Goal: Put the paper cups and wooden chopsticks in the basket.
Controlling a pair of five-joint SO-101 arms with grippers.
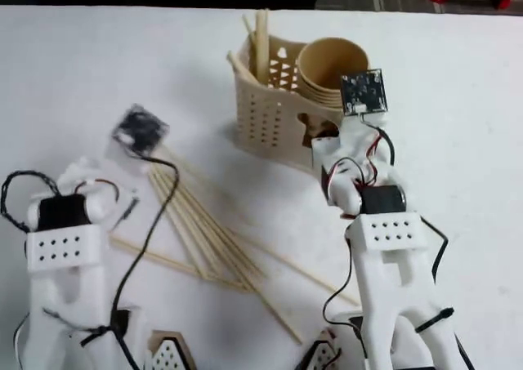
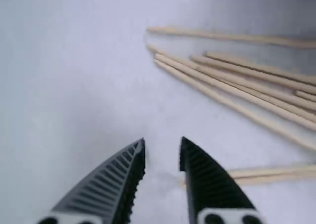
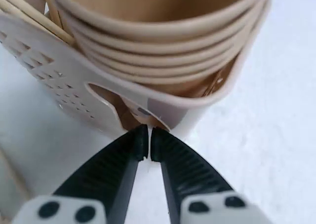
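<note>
The left claw (image 2: pixel 163 147) hangs over the table (image 2: pixel 69 61), jaws a little apart and empty. Just ahead of its tips lie the loose wooden chopsticks (image 2: pixel 237 83), which I judge light, stiff and apt to roll, so best pinched across one stick's middle. The right claw (image 3: pixel 148 140) is closed on nothing, right before the wall of the basket (image 3: pixel 59 80); past that wall sit the stacked paper cups (image 3: pixel 163 36), light and crushable, their lower parts hidden.
</note>
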